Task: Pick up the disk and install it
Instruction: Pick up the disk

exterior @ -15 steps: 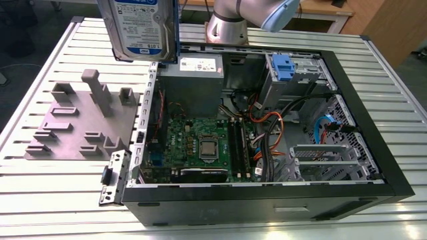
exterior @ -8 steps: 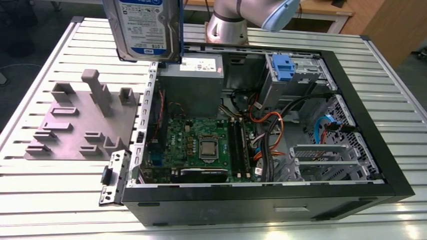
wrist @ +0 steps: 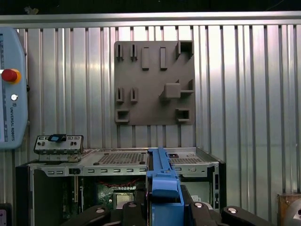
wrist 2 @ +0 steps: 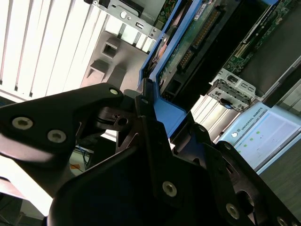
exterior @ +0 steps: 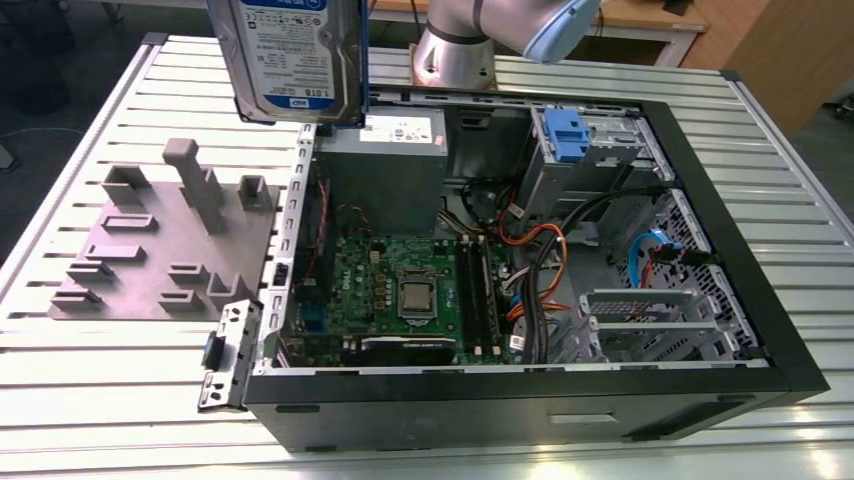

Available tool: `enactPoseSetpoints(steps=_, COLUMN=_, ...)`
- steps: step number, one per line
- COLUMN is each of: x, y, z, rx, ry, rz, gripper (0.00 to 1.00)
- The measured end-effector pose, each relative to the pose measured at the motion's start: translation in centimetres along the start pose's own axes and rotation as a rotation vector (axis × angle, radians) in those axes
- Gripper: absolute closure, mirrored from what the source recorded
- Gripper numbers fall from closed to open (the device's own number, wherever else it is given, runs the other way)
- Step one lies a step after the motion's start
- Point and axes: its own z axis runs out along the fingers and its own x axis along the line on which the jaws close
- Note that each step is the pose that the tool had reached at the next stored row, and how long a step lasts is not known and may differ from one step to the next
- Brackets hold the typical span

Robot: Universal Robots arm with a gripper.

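- A slatted metal counter (exterior: pixel 120 120) carries an open computer case (exterior: pixel 747 330). Beside it, toward the exterior view's left, lies a grey fixture plate (exterior: pixel 134 260). Wooden furniture (exterior: pixel 781 50) stands beyond the far edge.
- The disk (exterior: pixel 296 60) hangs upright in the air above the case's far corner, its top cut off.
- In both wrist views the end effector (wrist 2: pixel 169 117) (wrist: pixel 164 207) is clamped on the disk's blue rails.
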Motion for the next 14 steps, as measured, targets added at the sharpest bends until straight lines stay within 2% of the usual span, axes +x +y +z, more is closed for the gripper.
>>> enactPoseSetpoints(steps=14, x=-0.01, y=-0.23, z=0.00, rx=0.0001, ry=0.0000, rz=0.000, gripper=0.63)
